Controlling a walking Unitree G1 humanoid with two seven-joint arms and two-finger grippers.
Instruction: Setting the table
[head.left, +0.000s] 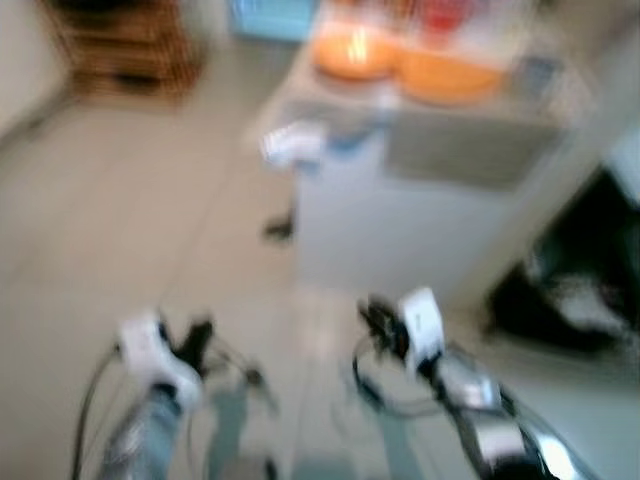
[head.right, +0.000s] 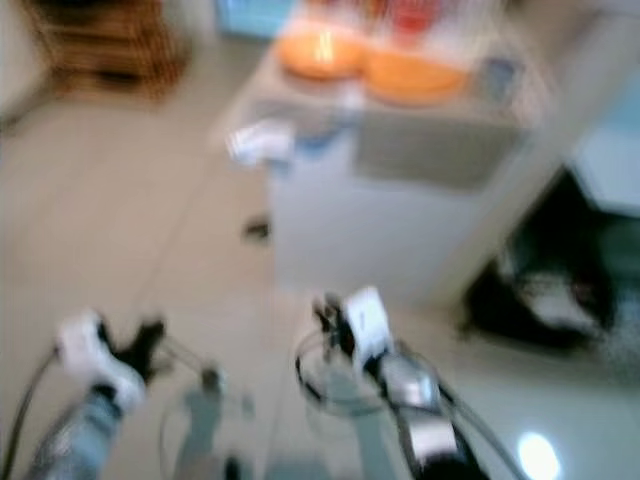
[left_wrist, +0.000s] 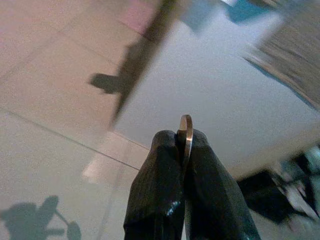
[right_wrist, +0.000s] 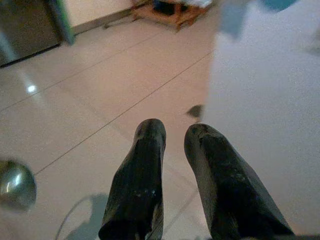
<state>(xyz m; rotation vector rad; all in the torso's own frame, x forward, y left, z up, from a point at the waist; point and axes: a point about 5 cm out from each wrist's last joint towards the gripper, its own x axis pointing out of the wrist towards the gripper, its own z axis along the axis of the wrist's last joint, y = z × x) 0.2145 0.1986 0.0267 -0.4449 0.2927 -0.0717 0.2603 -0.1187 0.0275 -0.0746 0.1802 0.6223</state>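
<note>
One metal spoon or ladle, handle seen edge-on, clamped in left gripper (left_wrist: 183, 142) jaws; right gripper (right_wrist: 175, 131) jaws apart w/ nothing

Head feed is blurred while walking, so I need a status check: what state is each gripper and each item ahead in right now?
left gripper: shut on a metal spoon or ladle, held over the floor
metal spoon or ladle: handle edge-on between the fingers
right gripper: open, holding nothing
orange bowls: two, upright, side by side on the white table
white table: ahead, loaded with blurred items
</note>
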